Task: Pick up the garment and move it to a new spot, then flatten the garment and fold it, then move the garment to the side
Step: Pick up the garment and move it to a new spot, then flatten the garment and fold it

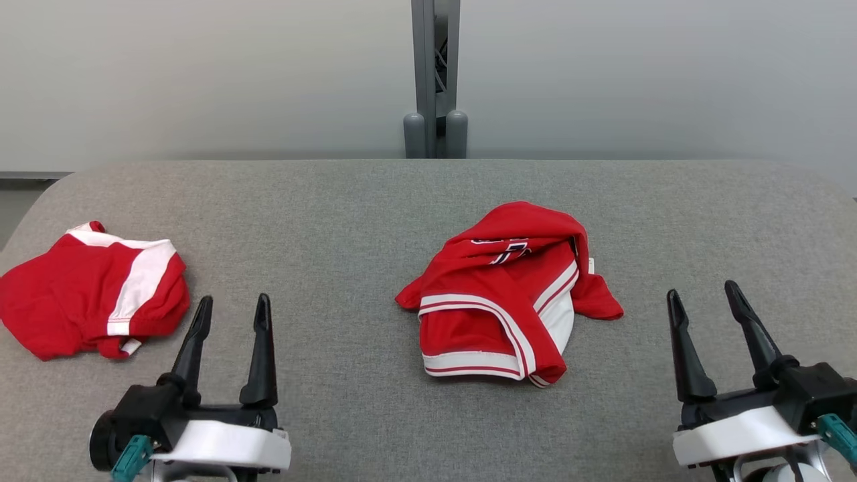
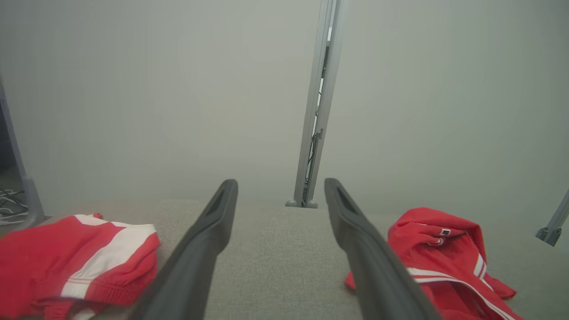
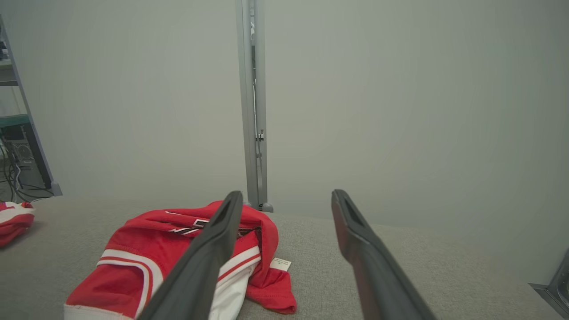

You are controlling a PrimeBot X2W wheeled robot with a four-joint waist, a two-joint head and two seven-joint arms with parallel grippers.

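Garment (image 1: 505, 294) crumpled mid-desk, both my grippers released

The garment, red with white and red striped bands, sits in a loose heap near the middle of the grey fabric-topped desk (image 1: 335, 221), between my two grippers and beyond their fingertips. My left gripper (image 1: 233, 300) is at the near edge, jaws spread wide with nothing between them. My right gripper (image 1: 701, 290) is likewise spread and holds nothing, off to the right of the heap. A second red piece (image 1: 94, 294) with a white band lies at the desk's far left, its edge cut off in the head view. Behind the desk are a pale wall (image 1: 201, 67) and a grey metal post (image 1: 435, 73). Dark lettering (image 1: 502, 251) on the garment is partly folded under and unreadable. A small white tag (image 3: 280, 264) pokes out at its side.
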